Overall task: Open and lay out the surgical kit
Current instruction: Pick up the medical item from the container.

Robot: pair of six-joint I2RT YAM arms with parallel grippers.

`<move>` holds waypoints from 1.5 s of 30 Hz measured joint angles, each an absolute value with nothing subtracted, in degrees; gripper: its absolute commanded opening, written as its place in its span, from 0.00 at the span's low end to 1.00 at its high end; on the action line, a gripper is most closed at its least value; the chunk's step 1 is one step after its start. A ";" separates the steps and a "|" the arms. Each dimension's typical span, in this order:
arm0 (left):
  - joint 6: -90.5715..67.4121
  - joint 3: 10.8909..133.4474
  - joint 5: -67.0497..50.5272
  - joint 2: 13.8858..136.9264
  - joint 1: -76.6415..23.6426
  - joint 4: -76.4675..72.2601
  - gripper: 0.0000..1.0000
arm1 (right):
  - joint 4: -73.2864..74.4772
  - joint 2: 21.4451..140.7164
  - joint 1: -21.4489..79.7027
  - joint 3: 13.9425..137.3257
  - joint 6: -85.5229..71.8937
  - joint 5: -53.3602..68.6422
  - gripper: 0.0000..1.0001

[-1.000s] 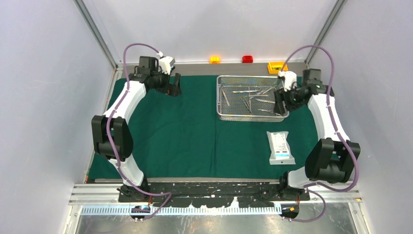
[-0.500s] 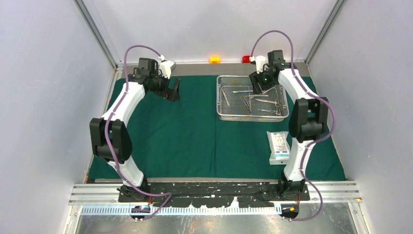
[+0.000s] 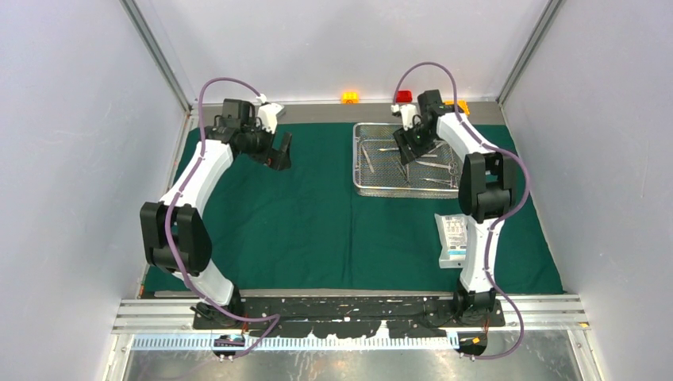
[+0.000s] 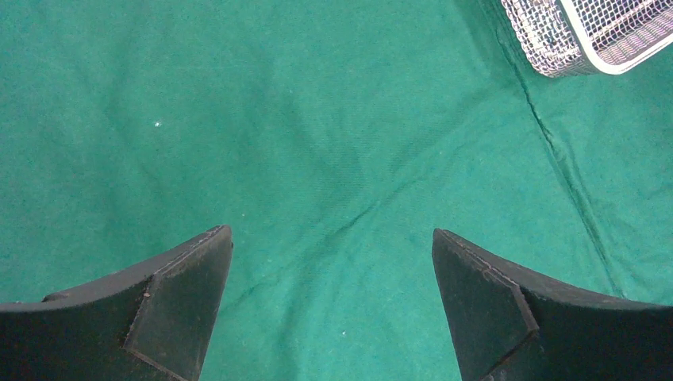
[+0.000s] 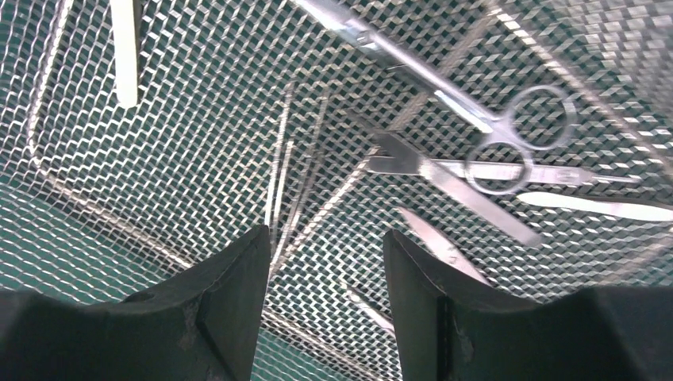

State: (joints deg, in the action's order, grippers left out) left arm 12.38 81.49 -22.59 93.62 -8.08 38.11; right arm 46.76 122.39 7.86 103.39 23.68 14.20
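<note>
Hovering over the tray, the right end effector stands apart and empty, tweezers just ahead, likely its pick. Left end effector gapes above drape.

Along the bare back strip of the desk there's a little orange block, then a red block off to its right, not touching. Further right sits a yellow box, only partly visible. Plain pale walls all round, and a metal rail along the near edge.
</note>
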 measured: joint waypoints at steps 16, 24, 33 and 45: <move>12.23 81.10 -22.76 93.62 -8.08 38.00 1.00 | 47.27 122.85 9.89 98.43 21.02 16.60 0.42; 12.23 80.49 -23.20 93.62 -8.08 38.02 1.00 | 47.66 124.38 10.46 98.41 20.99 16.62 0.25; 12.16 80.47 -23.62 93.62 -8.43 38.00 1.00 | 48.95 124.53 10.46 99.18 20.40 17.69 0.03; 6.11 85.54 -31.46 96.88 -9.76 37.34 1.00 | 48.66 118.50 10.46 102.65 14.57 22.87 0.01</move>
State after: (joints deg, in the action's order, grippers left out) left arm 6.11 85.54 -31.46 96.88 -9.76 37.34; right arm 48.66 118.50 10.46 102.65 14.57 22.87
